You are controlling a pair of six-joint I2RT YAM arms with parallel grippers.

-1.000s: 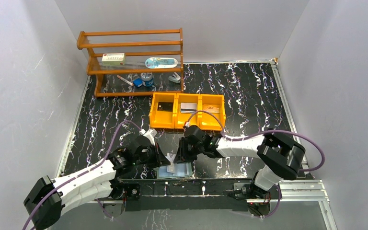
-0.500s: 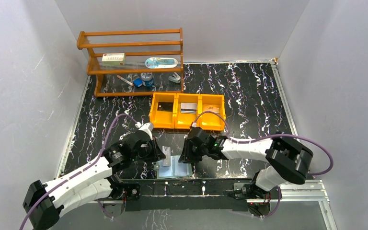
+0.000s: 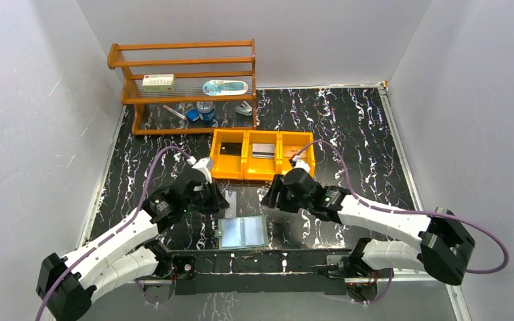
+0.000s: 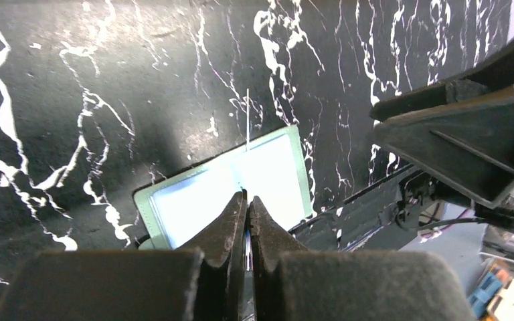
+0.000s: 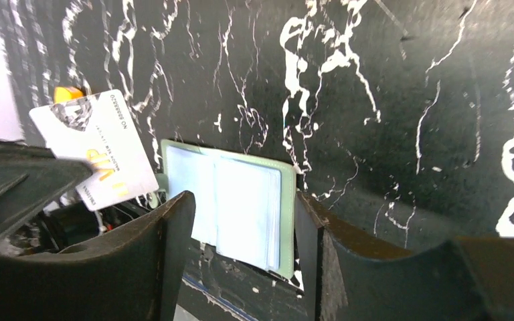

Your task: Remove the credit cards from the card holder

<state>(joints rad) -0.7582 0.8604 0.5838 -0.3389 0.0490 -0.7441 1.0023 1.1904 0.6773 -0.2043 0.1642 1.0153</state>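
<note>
The muted-green card holder (image 3: 242,232) lies open and flat near the table's front edge, pale pockets up; it also shows in the left wrist view (image 4: 194,200) and the right wrist view (image 5: 231,207). My left gripper (image 3: 223,198) is shut on a white credit card (image 5: 97,150), held above and just beyond the holder; the left wrist view shows its thin edge (image 4: 247,114) between the closed fingers (image 4: 231,227). My right gripper (image 3: 268,198) is open and empty, raised above the holder's right side (image 5: 243,200).
An orange three-compartment tray (image 3: 262,175) stands just beyond both grippers, with a black card (image 3: 230,149), a grey card (image 3: 263,150) and a tan card (image 3: 295,152) in it. A wooden rack (image 3: 184,87) with small items stands at the back left.
The left gripper has drawn a white card up out of the holder and moved away from the front edge. The right gripper has let go and lifted back. The holder now lies flat.
</note>
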